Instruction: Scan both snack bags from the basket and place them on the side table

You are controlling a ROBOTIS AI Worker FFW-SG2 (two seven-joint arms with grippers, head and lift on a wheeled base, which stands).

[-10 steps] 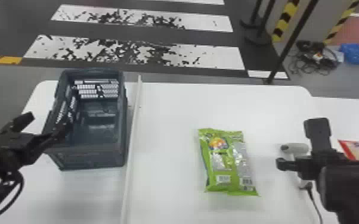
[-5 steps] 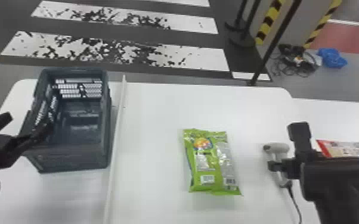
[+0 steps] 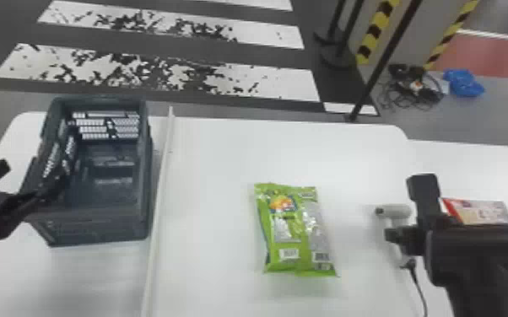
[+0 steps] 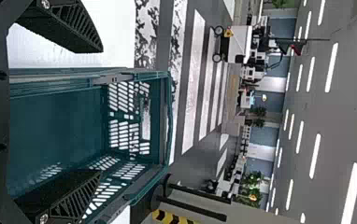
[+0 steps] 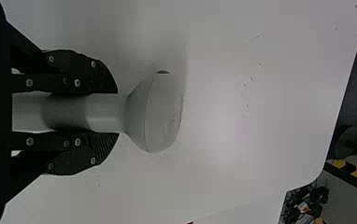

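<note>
Head swung right — right tool (image 3: 407, 214) holds scanner (image 3: 389, 210).

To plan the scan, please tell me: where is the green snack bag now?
Near the head view's middle, the green snack bag lies on the white table, right of the basket and left of the scanner.

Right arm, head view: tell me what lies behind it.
A red-edged bag shows past the right arm; the bag's near part, and anything else behind the arm, is covered.
</note>
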